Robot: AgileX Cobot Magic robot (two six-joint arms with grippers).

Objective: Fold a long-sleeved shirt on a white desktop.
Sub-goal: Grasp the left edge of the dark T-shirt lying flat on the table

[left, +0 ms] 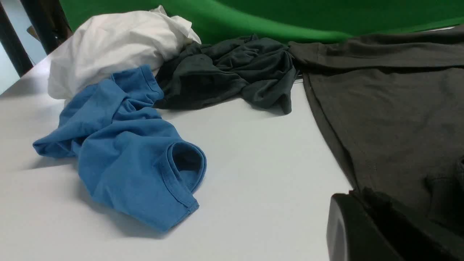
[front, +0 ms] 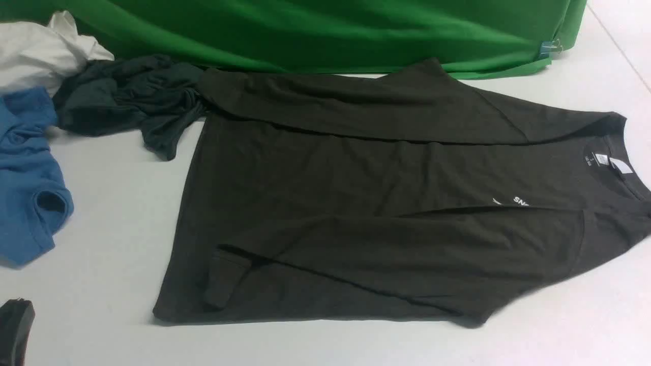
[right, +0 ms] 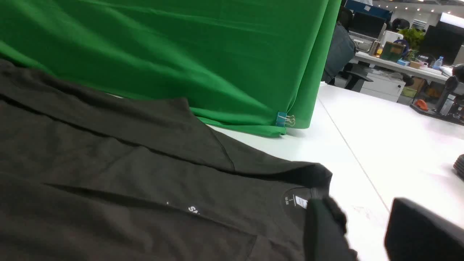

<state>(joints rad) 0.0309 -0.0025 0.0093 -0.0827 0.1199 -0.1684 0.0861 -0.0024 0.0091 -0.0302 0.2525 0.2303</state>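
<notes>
**Front view.** The long-sleeved shirt [front: 386,213] lies flat on the white desktop [front: 112,213]. Both sleeves are folded across its body, and the collar points to the robot's right. A green cloth [front: 325,35] hangs directly behind the shirt. A dark teal garment [front: 127,99] touches the shirt's far left corner. A blue T-shirt [front: 25,178] and a white garment [front: 40,51] lie further left. The left gripper [front: 15,328] sits well apart from the shirt's near left corner.

**Left wrist view.** The left gripper's jaws are together and hold nothing. The shirt's hem lies behind it.

**Right wrist view.** The right gripper [right: 360,221] is raised clear of the shirt's collar, jaws apart and empty. One finger hides part of the collar. A binder clip [right: 284,119] grips the green cloth behind the shirt.
</notes>
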